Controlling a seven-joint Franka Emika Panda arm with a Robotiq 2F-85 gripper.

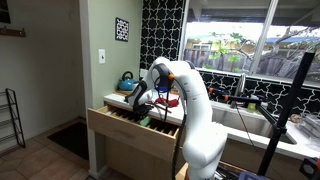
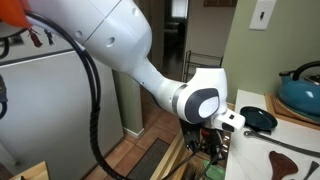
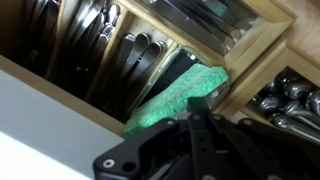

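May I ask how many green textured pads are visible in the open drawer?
1: the green textured pad lies in a compartment of the wooden drawer, right at the gripper; more may be hidden.

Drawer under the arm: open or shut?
Open. In an exterior view the drawer juts out past the cabinet below it. The wrist view looks down into its exposed compartments of cutlery.

Pale green wall (image 1: 100, 30) with patterned picture (image 1: 121, 29), black patterned backsplash (image 1: 160, 30), bright window (image 1: 235, 45), tiled floor (image 1: 30, 160).
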